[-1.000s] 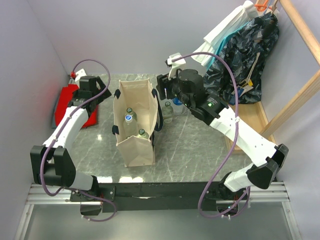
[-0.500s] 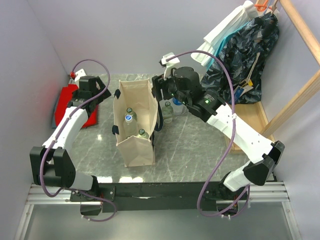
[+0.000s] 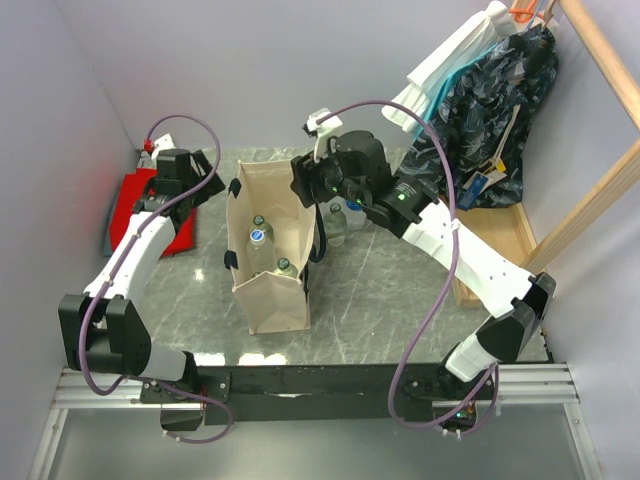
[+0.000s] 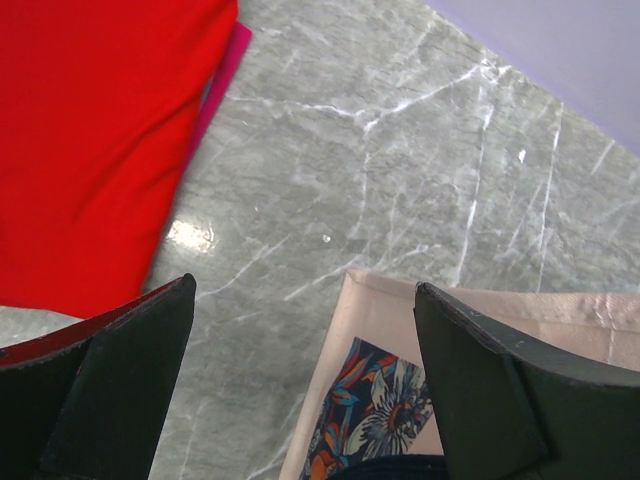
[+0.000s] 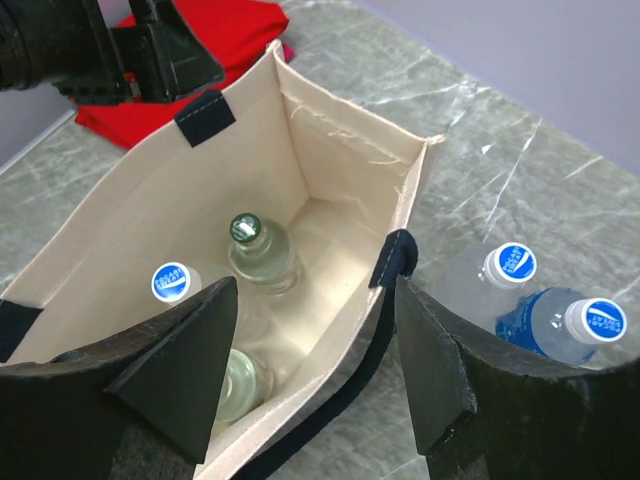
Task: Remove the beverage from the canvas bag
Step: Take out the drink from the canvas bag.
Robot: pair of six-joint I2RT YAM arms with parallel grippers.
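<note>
The right gripper point(image 5: 312, 292) hangs over the open mouth of the canvas bag point(image 5: 340, 180). Its two fingers point(image 5: 178, 372) stand well apart, with nothing between them and touching nothing. The bag's right rim and one navy strap point(image 5: 397, 257) lie in the gap below.

The left gripper point(image 4: 300, 290) is also spread wide and empty. It is above the marble table point(image 4: 400, 150), between a red cloth point(image 4: 90, 130) and a corner of the bag. The outside of the bag there carries a flower print point(image 4: 372, 405) in blue and orange.

The bag stands upright near the middle of the table, mouth open. Three bottles stand inside it:
- a clear bottle point(image 5: 247, 232) with a shiny greenish cap
- a blue-capped bottle point(image 5: 172, 282) with white lettering on the cap
- a third bottle point(image 5: 243, 380), clear and partly hidden behind one of the right gripper's fingers

Just outside the bag, to its right, three more bottles stand close together on the table. One is a clear one point(image 5: 510, 264) and another a blue-labelled one point(image 5: 575, 322), both with blue-and-white caps; the third has a green cap. The lettering on all these caps is too small to read, and no other writing can be made out.

Clothes point(image 3: 490, 110) hang at the far right, beside a wooden frame point(image 3: 600, 190).
</note>
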